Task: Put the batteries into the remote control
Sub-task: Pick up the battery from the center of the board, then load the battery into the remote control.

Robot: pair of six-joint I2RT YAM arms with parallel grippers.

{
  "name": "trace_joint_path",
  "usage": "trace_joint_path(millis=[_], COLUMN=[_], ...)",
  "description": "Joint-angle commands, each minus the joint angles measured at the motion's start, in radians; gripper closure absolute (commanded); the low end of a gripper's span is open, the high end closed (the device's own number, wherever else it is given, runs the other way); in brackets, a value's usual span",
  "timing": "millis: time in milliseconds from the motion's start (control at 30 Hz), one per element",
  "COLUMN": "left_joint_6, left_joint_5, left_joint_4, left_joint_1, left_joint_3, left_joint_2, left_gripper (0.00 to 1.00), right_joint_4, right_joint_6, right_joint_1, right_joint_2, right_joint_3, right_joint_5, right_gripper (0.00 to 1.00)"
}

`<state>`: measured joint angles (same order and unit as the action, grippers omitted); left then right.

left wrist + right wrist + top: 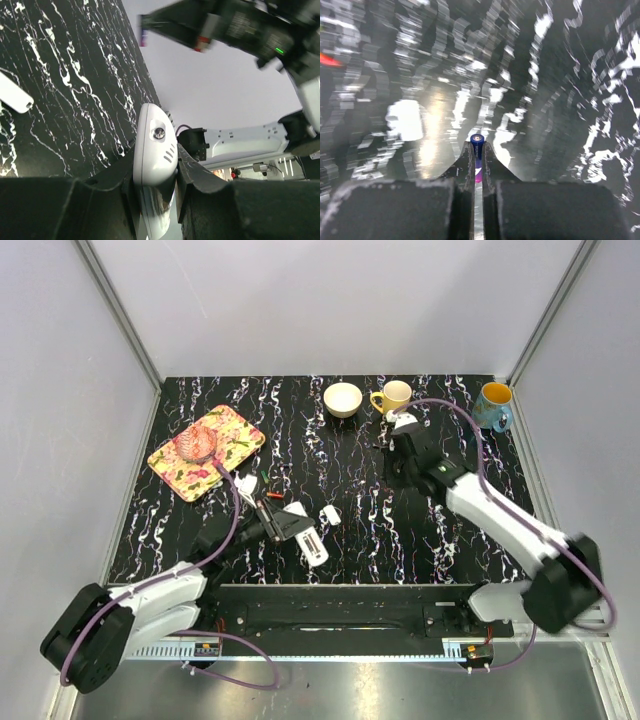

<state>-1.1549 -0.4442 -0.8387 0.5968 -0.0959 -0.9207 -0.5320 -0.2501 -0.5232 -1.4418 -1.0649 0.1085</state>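
Observation:
The white remote control (307, 537) is held up above the table's front, one end clamped in my left gripper (281, 524). In the left wrist view the jaws of that gripper (159, 162) press both sides of the remote's white shell (154, 145), which shows a screw and small slots. My right gripper (396, 462) hovers over the table's middle right. In the blurred right wrist view this gripper (477, 151) is shut on a blue and purple battery (477, 144), which points forward past the fingertips. No other battery is plainly visible.
A small loose white plastic piece (330, 513) lies just right of the remote and also shows in the left wrist view (12, 95). A floral tray (238, 441) sits at the back left. A cream bowl (343, 399), yellow mug (393, 396) and blue mug (493, 405) stand along the back. Small red and green bits (271, 495) lie near the left gripper.

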Motion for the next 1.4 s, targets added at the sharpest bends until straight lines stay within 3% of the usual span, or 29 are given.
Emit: trace_joint_path(millis=[0,167,400,567,1367], left_joint_6=[-0.046,-0.106,-0.201,-0.244,-0.244], left_joint_5=[0.042,0.075,0.104,0.111,0.098], left_joint_4=[-0.155,-0.247,-0.352,-0.381,-0.304], left_joint_1=[0.006,0.011,0.037,0.044,0.043], left_joint_3=[-0.082,-0.122,-0.182,-0.214,-0.258], left_joint_2=[-0.066,-0.183,-0.343,-0.408,-0.435], left_gripper=[1.00,1.00,1.00,1.00,1.00], right_joint_4=[0.072,0.047,0.073,0.130,0.150], right_joint_6=[-0.093,-0.147,-0.170,-0.146,-0.133], right_joint_1=[-0.125,-0.300,-0.458,-0.501,-0.571], right_joint_2=[0.234,0.308,0.258,0.224,0.176], right_joint_3=[0.010,-0.013,-0.055,-0.072,-0.070], right_joint_5=[0.051,0.126,0.224,0.243,0.266], right_gripper=[1.00,1.00,1.00,1.00,1.00])
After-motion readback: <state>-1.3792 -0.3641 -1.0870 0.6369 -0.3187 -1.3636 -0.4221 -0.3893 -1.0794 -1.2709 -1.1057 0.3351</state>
